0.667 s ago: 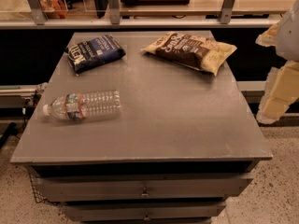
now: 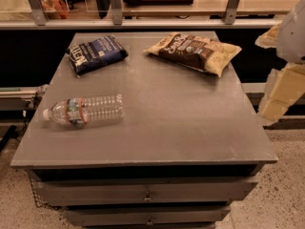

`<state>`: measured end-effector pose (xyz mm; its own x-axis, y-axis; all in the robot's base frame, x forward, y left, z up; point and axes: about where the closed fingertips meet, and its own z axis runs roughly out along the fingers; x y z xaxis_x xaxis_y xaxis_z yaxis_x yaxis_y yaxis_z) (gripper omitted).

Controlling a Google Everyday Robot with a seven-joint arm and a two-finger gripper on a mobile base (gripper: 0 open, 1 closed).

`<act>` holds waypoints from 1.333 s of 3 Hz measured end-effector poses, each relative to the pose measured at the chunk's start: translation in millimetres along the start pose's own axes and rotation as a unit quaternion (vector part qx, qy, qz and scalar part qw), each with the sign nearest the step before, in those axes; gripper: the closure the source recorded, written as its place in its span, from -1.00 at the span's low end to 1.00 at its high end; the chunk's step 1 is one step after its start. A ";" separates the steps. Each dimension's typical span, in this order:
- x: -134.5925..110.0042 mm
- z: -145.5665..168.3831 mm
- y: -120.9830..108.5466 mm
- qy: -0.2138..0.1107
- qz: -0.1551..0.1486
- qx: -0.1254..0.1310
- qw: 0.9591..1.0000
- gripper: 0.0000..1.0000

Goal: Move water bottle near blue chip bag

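Observation:
The water bottle (image 2: 85, 111) lies on its side near the left front of the grey table (image 2: 167, 128), white cap pointing left. The blue chip bag (image 2: 96, 54) lies flat at the table's far left corner, well behind the bottle and apart from it. My gripper (image 2: 280, 93) shows only as pale cream arm parts at the right edge of the camera view, off the table's right side and far from both objects. It holds nothing that I can see.
A larger yellow-and-brown chip bag (image 2: 194, 51) lies at the table's far right. A counter with metal posts (image 2: 114, 4) runs behind the table. Drawers (image 2: 147, 194) sit under the tabletop's front edge.

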<state>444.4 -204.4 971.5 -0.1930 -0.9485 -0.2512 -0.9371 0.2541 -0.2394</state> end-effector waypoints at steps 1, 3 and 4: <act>-54.3 27.1 0.3 -0.063 -0.009 -0.024 0.998 -1.00; -196.6 92.3 12.7 -0.168 -0.032 -0.074 0.982 -1.00; -246.1 130.1 21.2 -0.188 -0.022 -0.087 0.978 -1.00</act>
<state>509.9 59.0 906.3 -0.0620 -0.8127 -0.5793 -0.9835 0.1486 -0.1031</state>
